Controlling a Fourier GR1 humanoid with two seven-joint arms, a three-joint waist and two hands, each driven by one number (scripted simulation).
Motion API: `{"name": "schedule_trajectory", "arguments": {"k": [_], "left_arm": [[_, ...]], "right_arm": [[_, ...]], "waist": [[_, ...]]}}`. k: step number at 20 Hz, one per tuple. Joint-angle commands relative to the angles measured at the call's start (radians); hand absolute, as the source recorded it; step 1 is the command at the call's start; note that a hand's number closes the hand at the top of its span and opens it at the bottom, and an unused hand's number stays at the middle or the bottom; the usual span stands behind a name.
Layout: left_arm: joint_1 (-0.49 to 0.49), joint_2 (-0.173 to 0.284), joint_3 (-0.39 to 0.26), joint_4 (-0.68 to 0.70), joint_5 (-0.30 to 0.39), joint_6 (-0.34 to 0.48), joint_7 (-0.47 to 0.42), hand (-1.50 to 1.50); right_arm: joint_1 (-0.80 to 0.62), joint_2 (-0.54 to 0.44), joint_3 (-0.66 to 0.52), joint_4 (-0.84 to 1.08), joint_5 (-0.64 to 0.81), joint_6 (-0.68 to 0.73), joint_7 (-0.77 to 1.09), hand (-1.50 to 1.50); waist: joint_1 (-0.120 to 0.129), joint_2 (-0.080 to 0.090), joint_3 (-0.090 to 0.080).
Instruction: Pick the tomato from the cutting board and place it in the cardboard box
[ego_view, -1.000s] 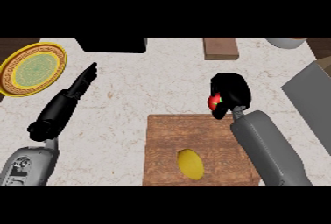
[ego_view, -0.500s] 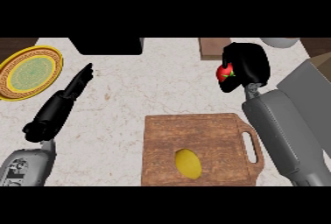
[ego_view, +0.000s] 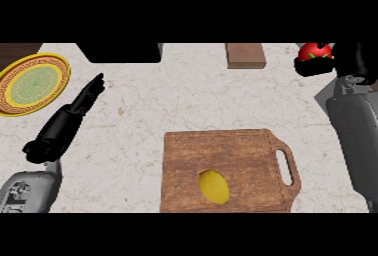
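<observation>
At the far right of the worktop (ego_view: 184, 107), my right robot hand (ego_view: 332, 62) grips the tomato (ego_view: 316, 50), mid-carry; next I must reach the cardboard box, which I can partly see behind my right arm.

The left hand (ego_view: 83, 100), at about nine o'clock, was matte black and slim, tapering to a narrow tip. Behind it ran a black, tube-shaped wrist section that ended in a rounded knob. Below that, toward seven o'clock, the left forearm (ego_view: 29, 192) was pale grey with a curved shell and darker recessed panels. The right hand (ego_view: 353, 59), near two o'clock, was black and blocky. The right forearm (ego_view: 356, 145) was a long, smooth, mid-grey casing with a lighter edge.
</observation>
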Motion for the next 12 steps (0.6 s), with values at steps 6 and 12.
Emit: {"name": "schedule_trajectory", "arguments": {"k": [6, 12], "left_arm": [[0.007, -0.011, 0.001, -0.017, -0.014, -0.008, 0.001, 0.00], [-0.010, -0.026, -0.010, 0.001, -0.036, 0.010, -0.001, 0.00]], "right_arm": [[-0.004, -0.187, -0.186, 0.111, -0.056, 0.004, -0.058, 1.50], [0.028, -0.307, -0.238, 0.333, -0.133, 0.173, -0.191, 1.50]], "waist": [[0.011, 0.003, 0.000], [0.014, 0.007, 0.001]]}}
